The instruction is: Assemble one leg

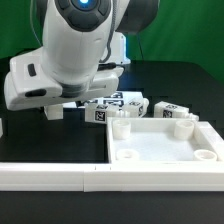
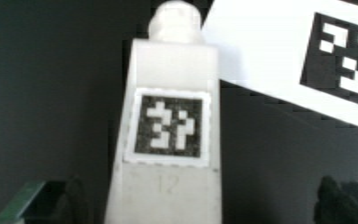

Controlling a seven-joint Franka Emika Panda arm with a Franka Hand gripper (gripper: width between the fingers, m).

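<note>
In the wrist view a leg (image 2: pixel 171 120) lies on the black table, a white block with a square tag on its face and its narrower peg end pointing away from the gripper. My gripper (image 2: pixel 190 205) is open and straddles the block's wide end. The dark fingertips (image 2: pixel 30 203) stand well apart from it on both sides. In the exterior view the gripper (image 1: pixel 68 110) is low over the table, mostly hidden by the arm. Other tagged legs (image 1: pixel 135 103) lie in a row beside it. One more leg (image 1: pixel 176 110) lies further to the exterior view's right.
The large white square panel (image 1: pixel 165 140) with raised rim and corner holes lies in front at the exterior view's right. A long white bar (image 1: pixel 50 178) runs along the front. A white surface with a large tag (image 2: pixel 318 50) lies close beside the leg in the wrist view.
</note>
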